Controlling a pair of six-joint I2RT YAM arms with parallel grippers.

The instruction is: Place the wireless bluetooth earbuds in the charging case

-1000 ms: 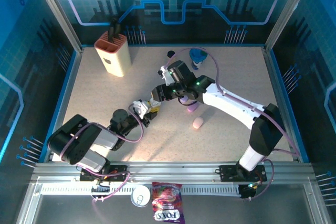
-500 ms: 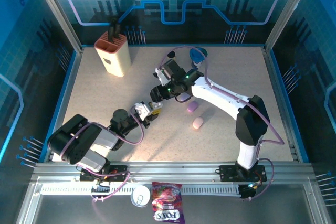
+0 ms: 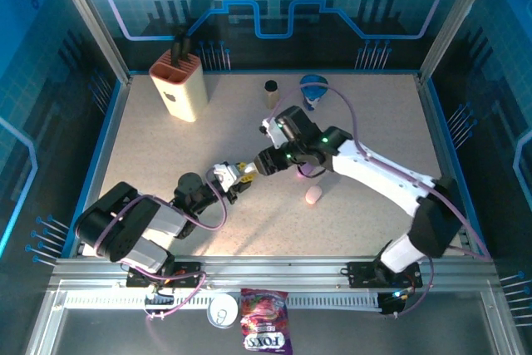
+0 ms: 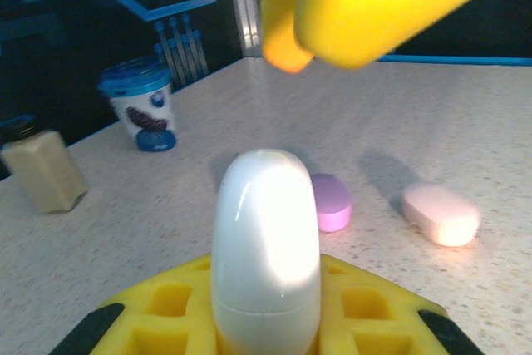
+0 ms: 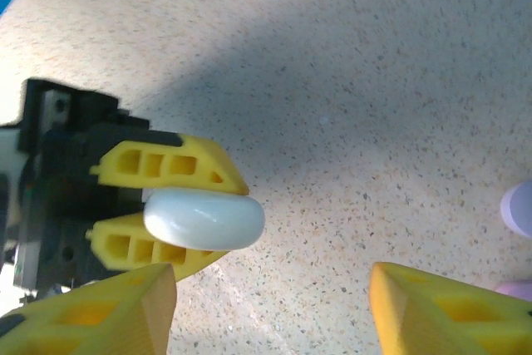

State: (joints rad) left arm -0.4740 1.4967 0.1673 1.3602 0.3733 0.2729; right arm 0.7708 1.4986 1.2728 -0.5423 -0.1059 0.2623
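Fingers (image 5: 166, 164) of my left gripper (image 3: 238, 172) are pinching the white charging case (image 5: 204, 219) tightly across its lower part, so the pebble-shaped shell is jutting out past the yellow pads with its rounded end free and its lid seam lying closed. I am holding my right gripper (image 5: 274, 313) with its jaws standing wide apart, hovering near that free end, above the table (image 3: 166, 147); whether a fingertip is touching the case I cannot tell. Beyond the held case, a purple case (image 4: 331, 201) and a pink case (image 4: 440, 214) are lying on the speckled surface, near each other but apart. Farther back, a blue-lidded cup (image 4: 137, 114) and a beige bottle (image 4: 41, 172) are standing upright.
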